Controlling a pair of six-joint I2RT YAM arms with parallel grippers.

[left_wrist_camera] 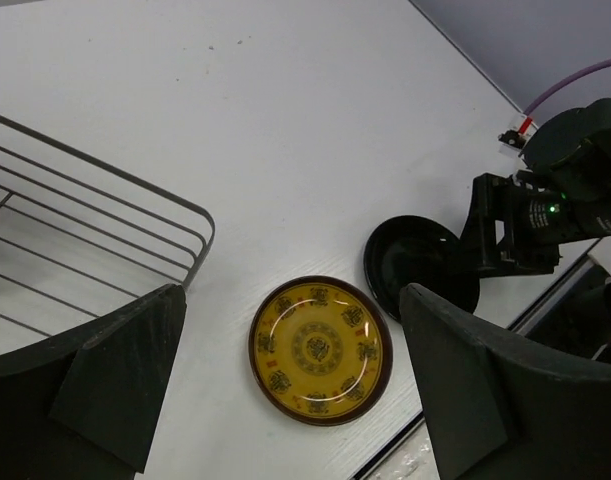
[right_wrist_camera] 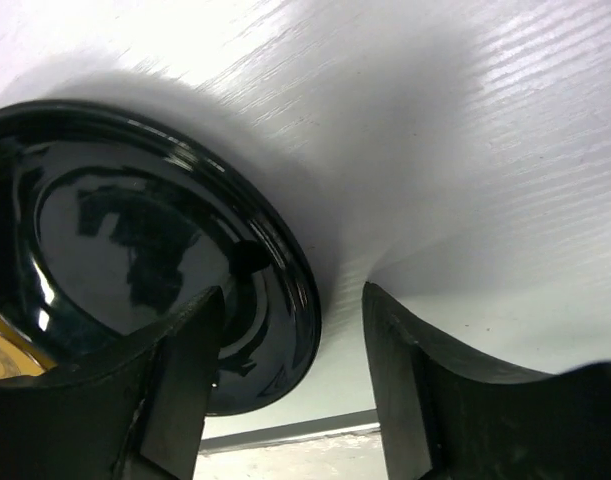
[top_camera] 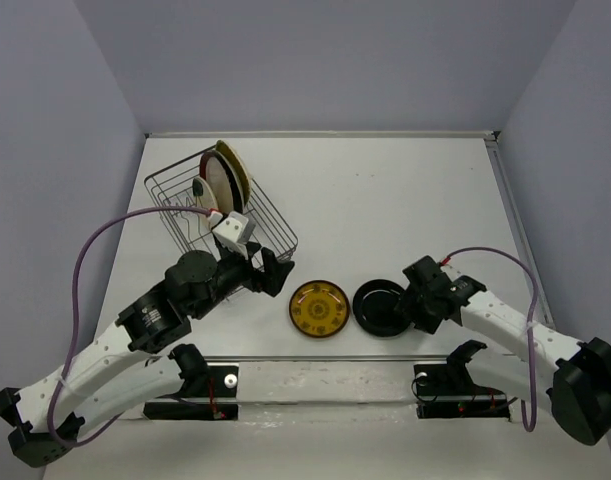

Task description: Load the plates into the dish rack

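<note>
The dish rack (top_camera: 275, 225) stands at the back left and holds upright plates, among them a red-rimmed cream one (top_camera: 223, 182) and a yellow one (top_camera: 238, 165). A yellow plate with dark pattern (top_camera: 318, 308) and a glossy black plate (top_camera: 377, 307) lie flat near the front edge. My left gripper (top_camera: 272, 272) is open and empty, above the table between rack and yellow plate (left_wrist_camera: 320, 350). My right gripper (top_camera: 410, 300) is open, its jaws straddling the black plate's right rim (right_wrist_camera: 295, 300), one finger over the plate, one outside. The other plates stand in the rack too.
The rack's wire corner (left_wrist_camera: 190, 225) lies just beyond my left fingers. The right arm (left_wrist_camera: 545, 210) shows beside the black plate (left_wrist_camera: 415, 262). The table's front edge (top_camera: 325, 358) runs just below both plates. Purple cables loop by each arm.
</note>
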